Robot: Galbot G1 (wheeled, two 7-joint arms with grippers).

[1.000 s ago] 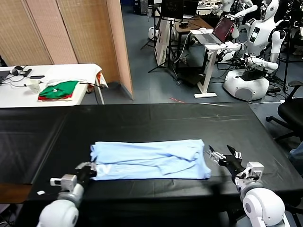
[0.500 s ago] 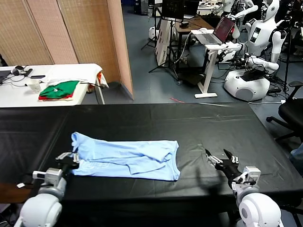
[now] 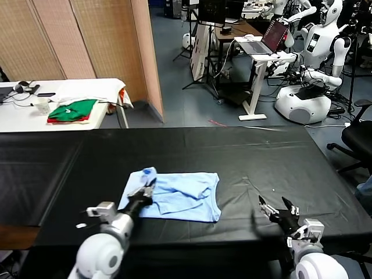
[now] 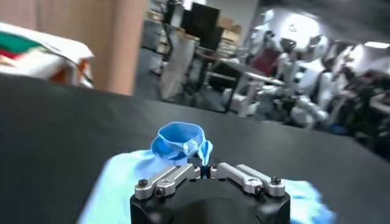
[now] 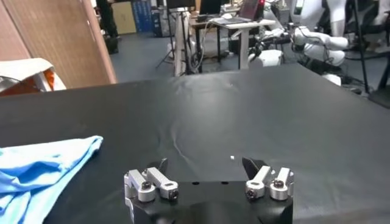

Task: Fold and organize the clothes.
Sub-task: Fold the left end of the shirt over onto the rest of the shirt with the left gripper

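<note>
No legible text, label, brand, number or sign anywhere — not on the pale light-blue thin-fabric shirt [image 3: 174, 196], not on the folded green-and-red garments [image 3: 72, 111] on the white side table [image 3: 23, 113], nor on the open laptop [image 3: 268, 38] far behind; its screen glows, unreadable.
</note>
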